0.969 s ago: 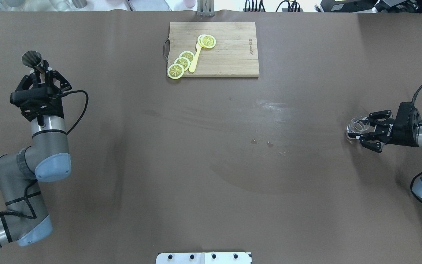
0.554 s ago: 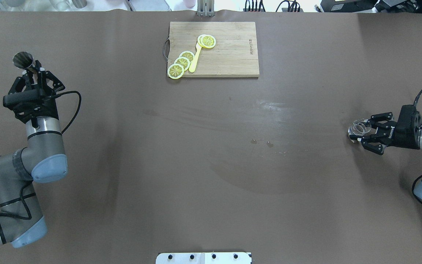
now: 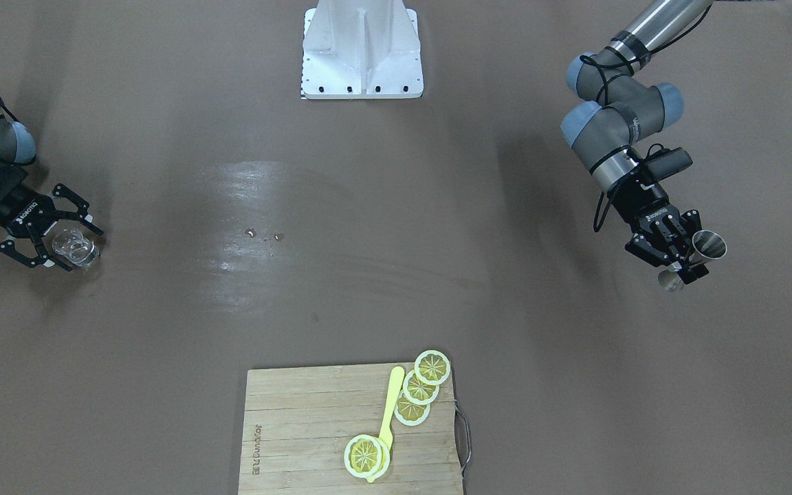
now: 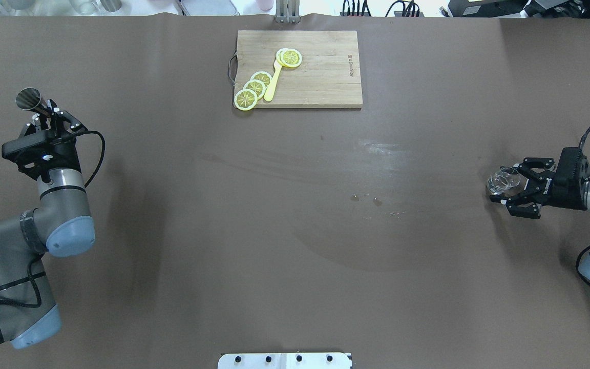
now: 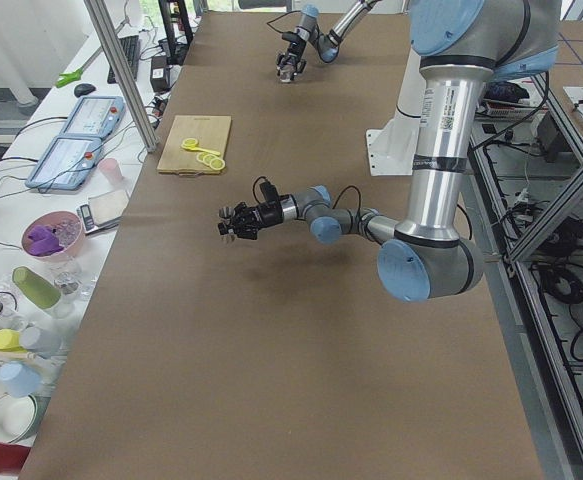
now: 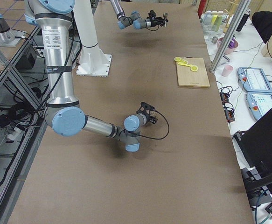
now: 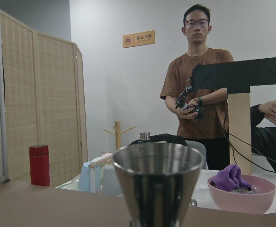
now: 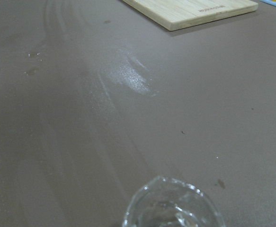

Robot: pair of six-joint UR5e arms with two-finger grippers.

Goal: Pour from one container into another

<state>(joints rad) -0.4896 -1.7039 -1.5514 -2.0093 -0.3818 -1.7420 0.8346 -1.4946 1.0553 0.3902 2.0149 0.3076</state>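
Brown paper covers the long table (image 4: 295,230), both containers at its far ends. At the left edge, the small steel conical measuring cup (image 4: 29,98) looks light, rigid and slick, best pinched at its narrow waist; the left gripper (image 4: 44,114) is clenched there. Opposite, the right gripper (image 4: 511,185) releases a fragile clear glass cup (image 4: 501,181).

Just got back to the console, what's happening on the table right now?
The two containers are far apart. The left gripper grips a steel cone-shaped measuring cup at the table's left end. The right gripper is releasing a small clear glass at the right end. No pouring yet. A wooden cutting board with lemon slices sits untouched.
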